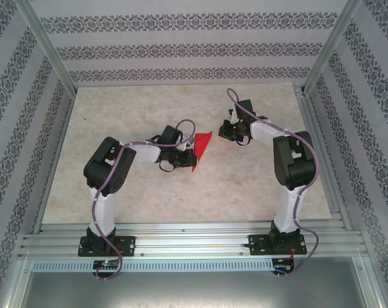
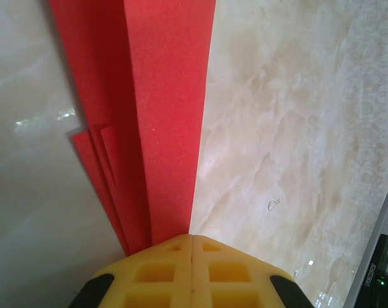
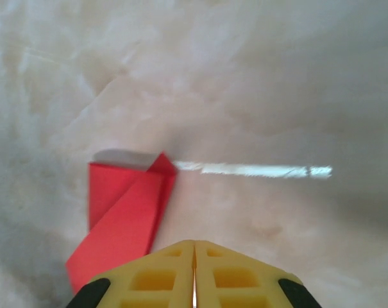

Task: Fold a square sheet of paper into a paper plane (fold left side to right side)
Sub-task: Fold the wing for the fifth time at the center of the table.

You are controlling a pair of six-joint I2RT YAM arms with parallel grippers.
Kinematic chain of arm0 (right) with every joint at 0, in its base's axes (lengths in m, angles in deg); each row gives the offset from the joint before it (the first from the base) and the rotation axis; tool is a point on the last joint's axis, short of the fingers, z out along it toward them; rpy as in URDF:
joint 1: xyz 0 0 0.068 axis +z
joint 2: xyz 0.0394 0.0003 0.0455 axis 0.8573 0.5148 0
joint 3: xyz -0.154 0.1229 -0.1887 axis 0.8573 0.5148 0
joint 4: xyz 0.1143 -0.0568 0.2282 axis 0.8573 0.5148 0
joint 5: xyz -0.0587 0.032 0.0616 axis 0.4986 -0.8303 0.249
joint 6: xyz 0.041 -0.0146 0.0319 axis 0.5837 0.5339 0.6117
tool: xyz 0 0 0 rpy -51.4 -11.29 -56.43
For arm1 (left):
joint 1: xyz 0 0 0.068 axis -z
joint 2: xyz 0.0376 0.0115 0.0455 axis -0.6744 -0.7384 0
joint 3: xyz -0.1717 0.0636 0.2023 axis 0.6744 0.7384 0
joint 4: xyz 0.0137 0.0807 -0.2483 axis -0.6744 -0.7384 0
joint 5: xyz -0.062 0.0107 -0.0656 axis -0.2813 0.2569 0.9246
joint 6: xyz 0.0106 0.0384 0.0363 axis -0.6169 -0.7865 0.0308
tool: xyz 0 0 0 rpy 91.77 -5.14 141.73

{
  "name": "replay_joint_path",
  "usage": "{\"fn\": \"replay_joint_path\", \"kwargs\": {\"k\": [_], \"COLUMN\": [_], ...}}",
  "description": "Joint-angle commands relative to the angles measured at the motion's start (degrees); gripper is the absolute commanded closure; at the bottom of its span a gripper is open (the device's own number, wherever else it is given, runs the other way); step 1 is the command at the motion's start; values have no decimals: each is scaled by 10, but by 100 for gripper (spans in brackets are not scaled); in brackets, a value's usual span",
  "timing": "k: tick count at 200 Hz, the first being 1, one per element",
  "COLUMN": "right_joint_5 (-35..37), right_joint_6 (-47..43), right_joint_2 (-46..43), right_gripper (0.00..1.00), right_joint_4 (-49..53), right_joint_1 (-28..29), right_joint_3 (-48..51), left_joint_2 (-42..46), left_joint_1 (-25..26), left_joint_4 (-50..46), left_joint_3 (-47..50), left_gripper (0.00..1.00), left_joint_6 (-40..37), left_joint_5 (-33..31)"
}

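Tabletop [image 1: 245,192]: left jaws pinch plane [image 1: 199,149]

High overview — two wrist close-ups, same paper [image 1: 200,146]

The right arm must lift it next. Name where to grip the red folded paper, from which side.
Probably grip the folded paper at its wide far end, coming from the right: it stands up off the table, so close on the free edge; the left gripper covers its narrow end.
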Motion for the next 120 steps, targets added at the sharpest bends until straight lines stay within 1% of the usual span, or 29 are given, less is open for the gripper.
{"fn": "replay_joint_path", "kwargs": {"k": [1,11,34,76,120], "right_joint_5": [-37,-41,-32,33,80], "right_joint_6": [50,56,48,-1,-33], "right_joint_2": [-2,10,46,96,120], "right_gripper": [91,91,91,91,91], "right_joint_4": [-73,-82,-65,-21,-3], "right_joint_1": [37,46,58,54,40], "right_joint_3": [29,24,-12,-68,-98], "left_joint_2": [-23,-24,-25,-26,-26], "left_joint_1": [4,4,3,4,4], "left_joint_4": [-100,-100,-103,-100,-105], "left_joint_3": [35,36,34,33,34], "left_gripper": [97,96,96,97,97], "left_joint_6": [-15,-16,-17,-17,-20], "left_joint_5": [-35,-34,-33,-31,-28]}}
